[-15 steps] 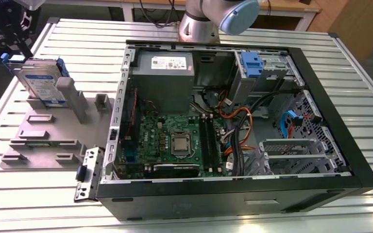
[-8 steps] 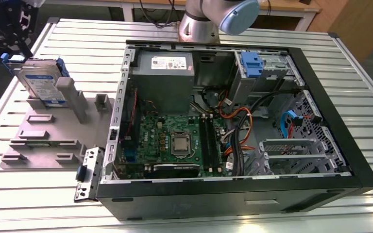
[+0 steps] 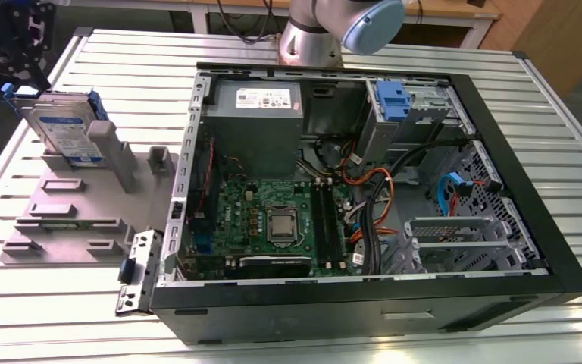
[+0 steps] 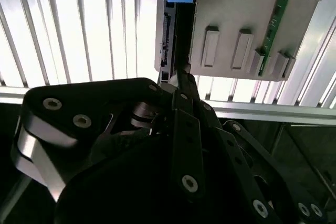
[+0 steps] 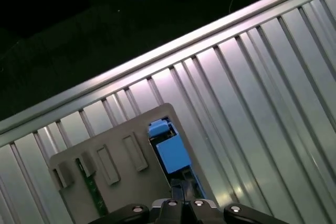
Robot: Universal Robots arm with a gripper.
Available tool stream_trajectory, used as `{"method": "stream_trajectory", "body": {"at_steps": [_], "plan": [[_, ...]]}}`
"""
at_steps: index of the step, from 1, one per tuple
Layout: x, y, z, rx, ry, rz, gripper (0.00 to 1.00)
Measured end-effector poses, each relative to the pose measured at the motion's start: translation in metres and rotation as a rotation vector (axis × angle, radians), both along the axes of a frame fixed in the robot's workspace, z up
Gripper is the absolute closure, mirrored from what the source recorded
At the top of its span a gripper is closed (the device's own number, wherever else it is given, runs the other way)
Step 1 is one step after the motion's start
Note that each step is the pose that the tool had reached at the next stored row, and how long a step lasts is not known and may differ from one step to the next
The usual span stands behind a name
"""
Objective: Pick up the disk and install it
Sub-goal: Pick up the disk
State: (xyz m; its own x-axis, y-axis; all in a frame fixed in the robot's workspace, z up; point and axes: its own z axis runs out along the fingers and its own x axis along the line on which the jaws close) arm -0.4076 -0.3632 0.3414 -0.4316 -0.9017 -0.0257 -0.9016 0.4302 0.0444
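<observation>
We see the disk (image 3: 64,129) in the upper left of the exterior view. It stands on edge and leans a little in a slot of a grey holder (image 3: 69,220), with its white-and-blue label facing out. The blue bracket (image 5: 170,153) frames it and shows as a bright blue block at the end of the disk in both wrist views. The holder lies flat on the slatted metal bench (image 3: 119,53), just beside the open computer case (image 3: 533,205) on the exterior view's left. A thin green circuit strip (image 4: 275,19) sits in another of the holder's slots.

The gripper (image 4: 184,74) hangs over the disk as a dark mass in the top left corner of the exterior view. In the second wrist view its fingers (image 4: 185,129) run together into one narrow bar, and we make out no gap between them and nothing held. Their tips meet the near end of the disk in that picture, which shows the disk edge-on. We cannot tell whether they touch it.

The case lies on its side in the middle of the exterior view, with its inside exposed. A green motherboard (image 3: 270,220) sits at lower centre and a grey metal box (image 3: 255,114) above it. Orange and black cables run toward the metal cages on the exterior view's right. The arm (image 3: 317,34) rises from the bench at top centre.
</observation>
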Motion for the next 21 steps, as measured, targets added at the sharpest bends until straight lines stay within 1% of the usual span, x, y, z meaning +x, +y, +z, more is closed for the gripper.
{"method": "stream_trajectory", "body": {"at_steps": [15,16,21], "plan": [[0.0,0.0,-0.0019,0.0,0.0001,0.27,0.89],[0.0001,0.0,-0.002,0.0,0.0,0.275,0.89],[0.0035,0.0001,-0.0027,-0.0001,0.0,0.276,0.89]]}}
